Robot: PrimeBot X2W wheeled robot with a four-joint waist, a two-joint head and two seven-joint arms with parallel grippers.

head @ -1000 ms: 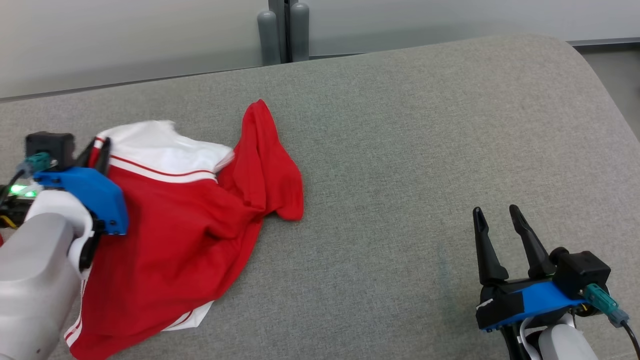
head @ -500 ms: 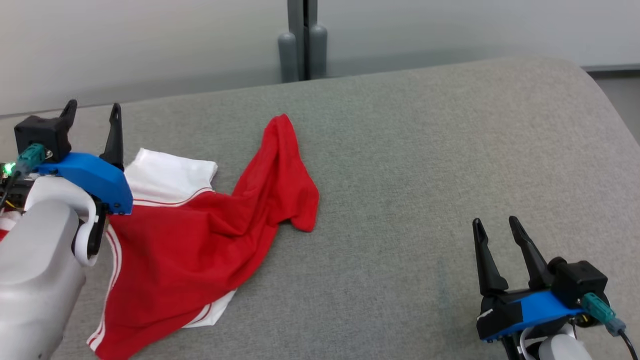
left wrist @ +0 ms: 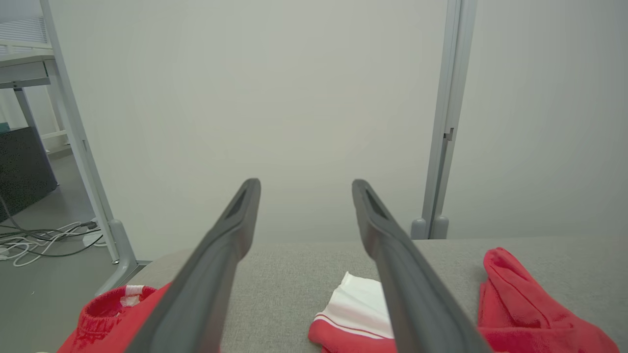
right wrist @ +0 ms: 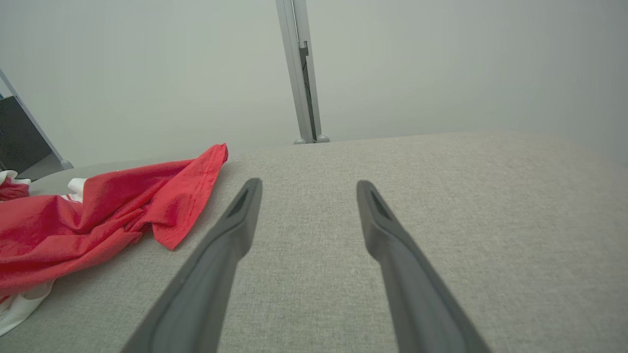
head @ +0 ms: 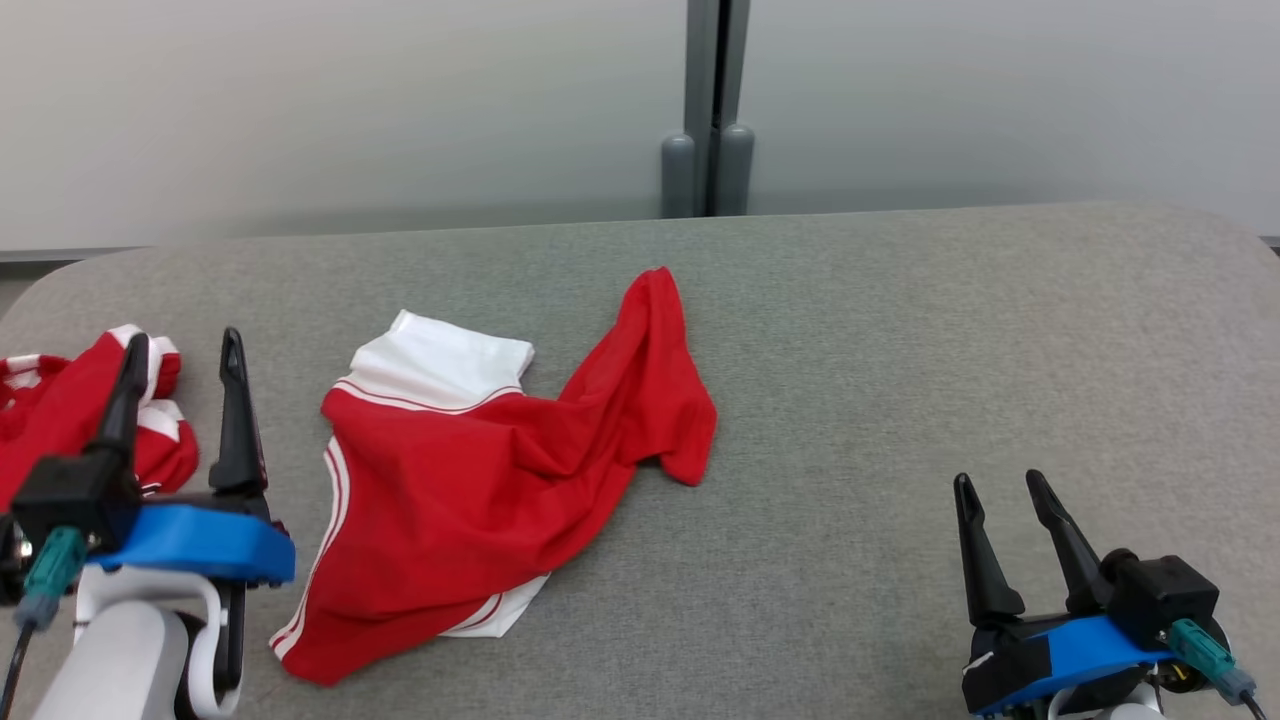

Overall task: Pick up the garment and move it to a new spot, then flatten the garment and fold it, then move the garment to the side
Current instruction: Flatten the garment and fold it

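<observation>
The red-and-white jersey (head: 480, 490) lies crumpled on the grey bench (head: 900, 350), near the left end effector (head: 185, 338); it and the right end effector (head: 998, 479) stand spread, empty. To flatten, pinch opposite hem corners and draw apart gently

No readable text, labels or numbers on anything.

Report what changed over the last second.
The left gripper released the garment at its white edge, opened and drew back toward the robot, clear of the cloth. The garment lies crumpled on the grey surface. The right gripper stayed open and empty. The head camera also shifted.
</observation>
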